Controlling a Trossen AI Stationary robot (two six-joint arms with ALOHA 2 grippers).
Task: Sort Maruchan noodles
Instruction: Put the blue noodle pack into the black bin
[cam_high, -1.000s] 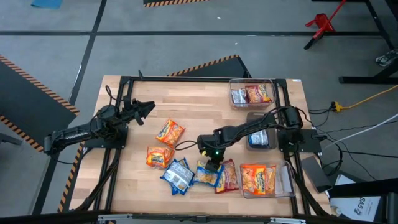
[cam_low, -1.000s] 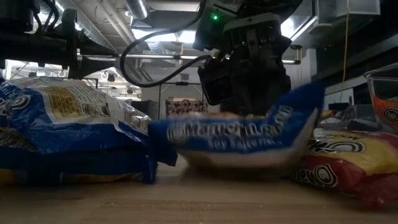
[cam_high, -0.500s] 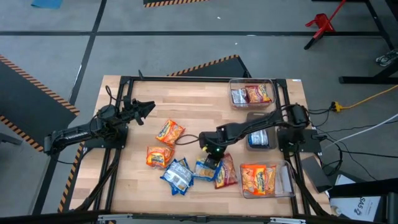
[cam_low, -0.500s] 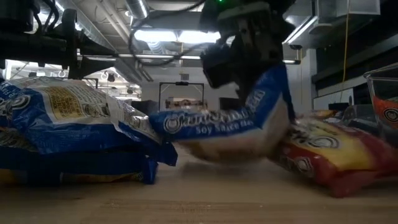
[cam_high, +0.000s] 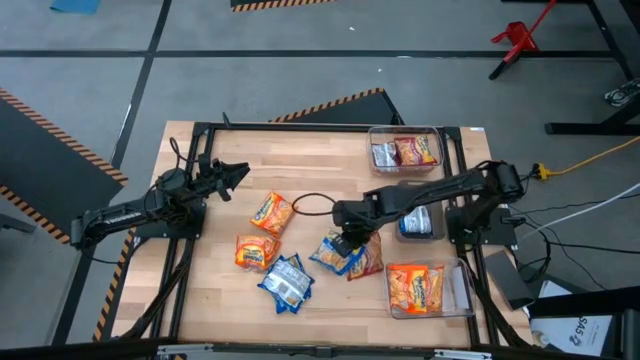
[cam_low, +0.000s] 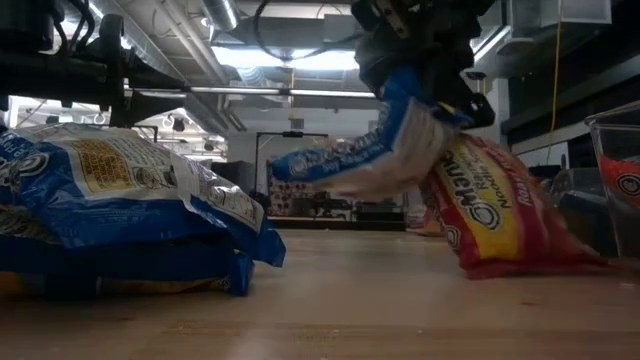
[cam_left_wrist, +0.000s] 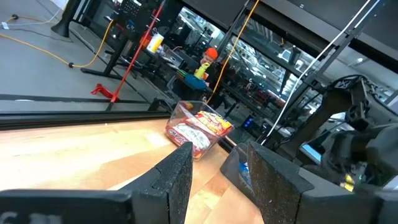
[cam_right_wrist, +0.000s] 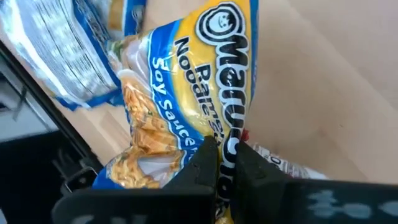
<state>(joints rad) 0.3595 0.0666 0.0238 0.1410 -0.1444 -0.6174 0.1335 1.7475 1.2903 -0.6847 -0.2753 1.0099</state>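
Note:
My right gripper hangs over the table's middle, shut on a blue-and-yellow Maruchan noodle packet that is off the wood in the low view. A dark red packet stands tilted beside it, lower edge on the table; whether the fingers also catch it, I cannot tell. Two orange packets and a small pile of blue ones lie flat to the left. My left gripper waits open at the table's left side, touching nothing. My right gripper pinches the blue-and-yellow packet between its two fingers at one end of its printed face. The fingers come from above, slanting down. The packet hangs tilted below them, its free end lower and clear of the table.
Three clear bins line the right side: a far one with red and pale packets, a middle one with a blue packet, a near one with orange packets. The blue pile fills the low view's left. Bare wood lies at the far left.
My right gripper has risen and drawn toward the table's far right, rolling its wrist. The blue-and-yellow packet has gone from lying on the table to hanging tilted, clear of it. The dark red packet beside it has tipped up onto its lower edge.

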